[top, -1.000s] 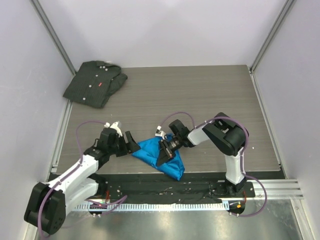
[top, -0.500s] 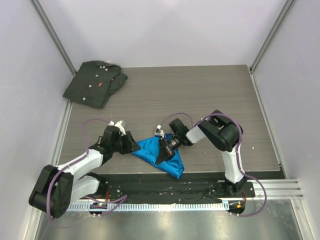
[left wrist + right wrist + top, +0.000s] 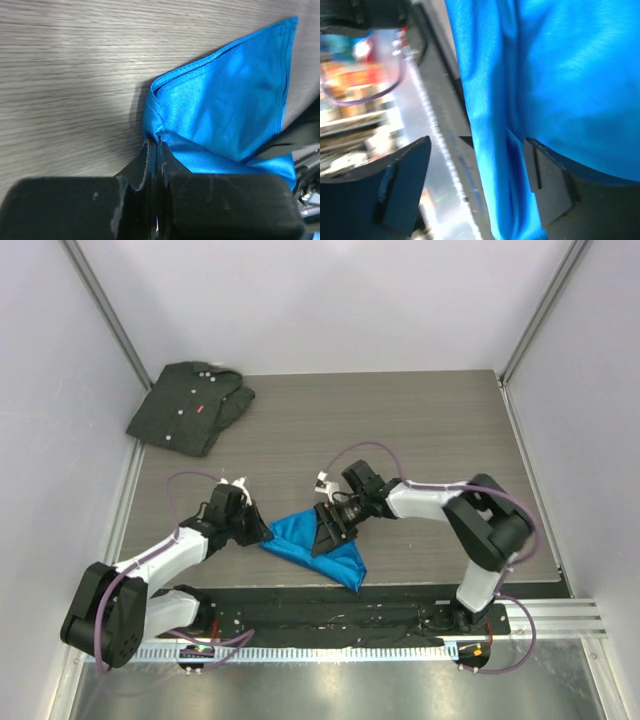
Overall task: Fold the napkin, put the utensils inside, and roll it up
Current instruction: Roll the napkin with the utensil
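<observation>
Two pincers — left pincer (image 3: 154,146) clamps the napkin (image 3: 225,110) corner, right pincer (image 3: 476,150) splayed (over it).

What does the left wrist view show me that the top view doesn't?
Only the left wrist view: the left gripper shut on a folded corner of the napkin, with the layered hems plain to see.
Only the top view: the napkin's whole triangular outline, the right gripper over its middle, and the shirt at the far left corner of the table.
Both: the napkin, the left gripper at its left end, and the table.
</observation>
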Available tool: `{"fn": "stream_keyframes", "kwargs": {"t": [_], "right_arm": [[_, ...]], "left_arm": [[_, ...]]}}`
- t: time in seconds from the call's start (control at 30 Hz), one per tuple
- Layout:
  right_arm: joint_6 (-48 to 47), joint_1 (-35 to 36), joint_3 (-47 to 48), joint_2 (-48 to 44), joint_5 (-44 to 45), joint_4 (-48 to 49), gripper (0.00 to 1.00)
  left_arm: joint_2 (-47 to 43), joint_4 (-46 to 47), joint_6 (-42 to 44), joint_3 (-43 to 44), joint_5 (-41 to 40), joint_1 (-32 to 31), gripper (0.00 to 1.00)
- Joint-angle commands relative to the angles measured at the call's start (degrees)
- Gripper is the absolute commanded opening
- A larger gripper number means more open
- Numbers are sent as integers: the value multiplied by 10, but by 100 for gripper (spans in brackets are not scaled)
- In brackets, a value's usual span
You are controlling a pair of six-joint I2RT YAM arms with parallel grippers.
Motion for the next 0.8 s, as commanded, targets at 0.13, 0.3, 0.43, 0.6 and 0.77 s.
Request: {"fn": "stream_keyframes", "kwargs": {"t": [0.13,0.3,0.43,0.6,0.77], "right_arm": [[-92,81,-20,-176,325,-118,90],[-85,121,-26,-187,364,-143,92],[-90,154,-43,-178,390,-145,93],[-103,174,-39,-164,409,-155,92],[-103,191,-15,-150,417,-198,69]], "left_arm": [[4,-108,3,52,-54,1,0],[10,-120,1,63,-59,1,0],[12,-122,2,66,-57,1,0],[13,-124,3,69,-56,1,0],[18,-130,3,71,-63,1,0]]}}
